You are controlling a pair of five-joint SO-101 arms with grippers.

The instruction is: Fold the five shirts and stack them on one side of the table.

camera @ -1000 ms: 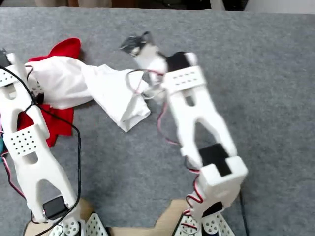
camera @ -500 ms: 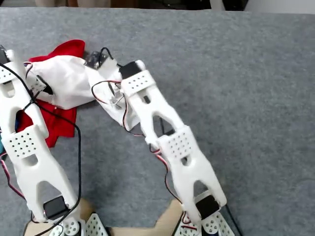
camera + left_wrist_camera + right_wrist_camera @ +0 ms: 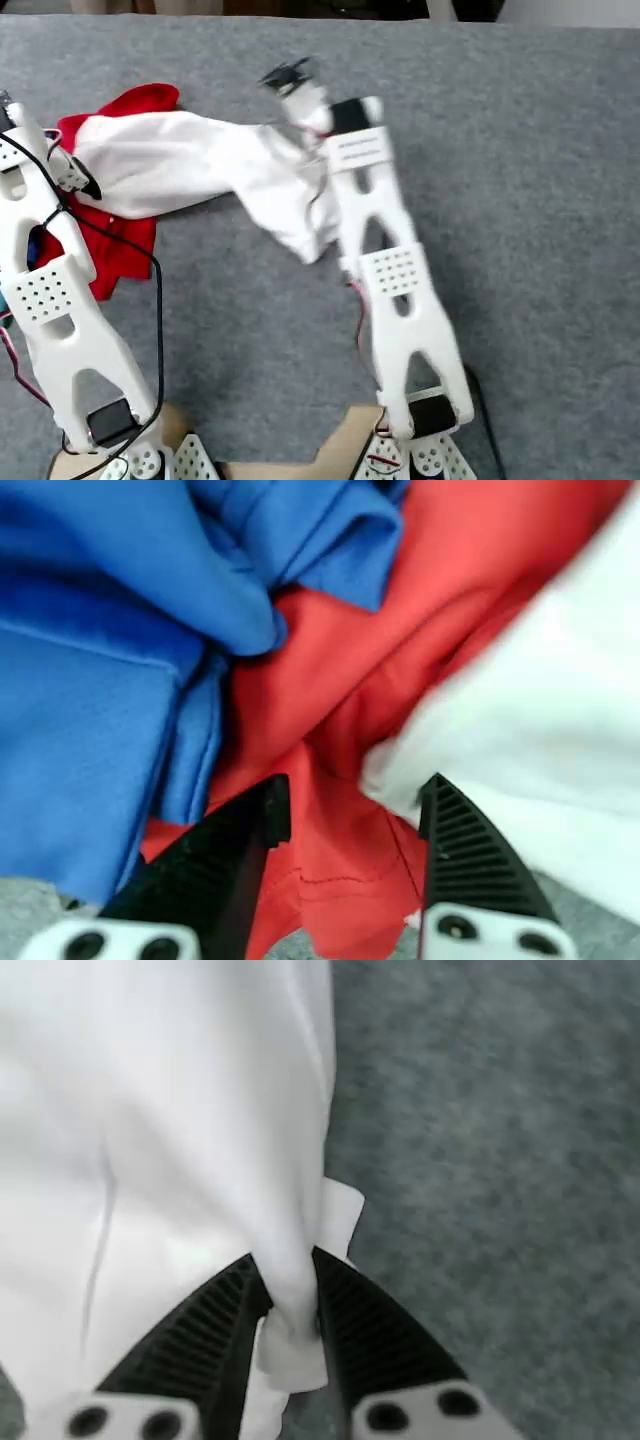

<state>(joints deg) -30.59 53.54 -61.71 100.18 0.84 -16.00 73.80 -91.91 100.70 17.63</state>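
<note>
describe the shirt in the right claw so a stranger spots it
On the grey table, look at the clothes heap by the left arm. The white shirt stretches from it toward the middle, one end pinched in the right claw. It is the only white garment, lying over the red shirt.

The grey table (image 3: 520, 150) in front of me carries a heap at its far left. A red shirt (image 3: 125, 245) lies spread on the cloth, and a blue shirt (image 3: 90, 630) is bunched against it. A white shirt (image 3: 180, 165) lies over the red and stretches out above the grey towards the middle.
</note>
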